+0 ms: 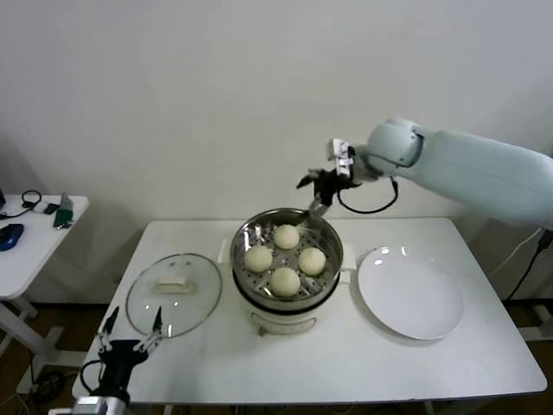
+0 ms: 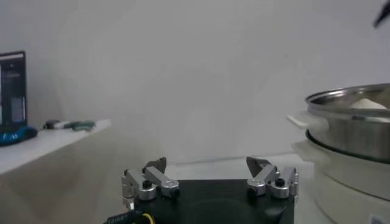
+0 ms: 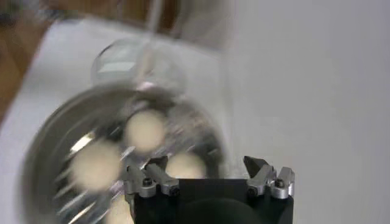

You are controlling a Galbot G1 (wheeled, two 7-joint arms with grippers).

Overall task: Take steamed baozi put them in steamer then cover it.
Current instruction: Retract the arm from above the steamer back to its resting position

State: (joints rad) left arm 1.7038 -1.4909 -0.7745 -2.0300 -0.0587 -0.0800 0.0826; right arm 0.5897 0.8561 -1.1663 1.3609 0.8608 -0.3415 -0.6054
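The left tool [image 1: 132, 326] is held spread at the table's [image 1: 216, 372] near edge. The lid [image 1: 174, 294] lies flat, handle crosswise. Four baozi [image 1: 286, 259] sit in the uncovered steamer [image 1: 244, 235]. The right tool [image 1: 314, 194] is spread above its far rim.

The right gripper [image 3: 207, 167], its jaws spread wide with nothing between them, hangs above the steamer [image 3: 49, 137], where blurred steamed baozi [image 3: 146, 129] sit on the tray, with the cover [image 3: 125, 58] lying on the table [image 3: 36, 67] beyond.
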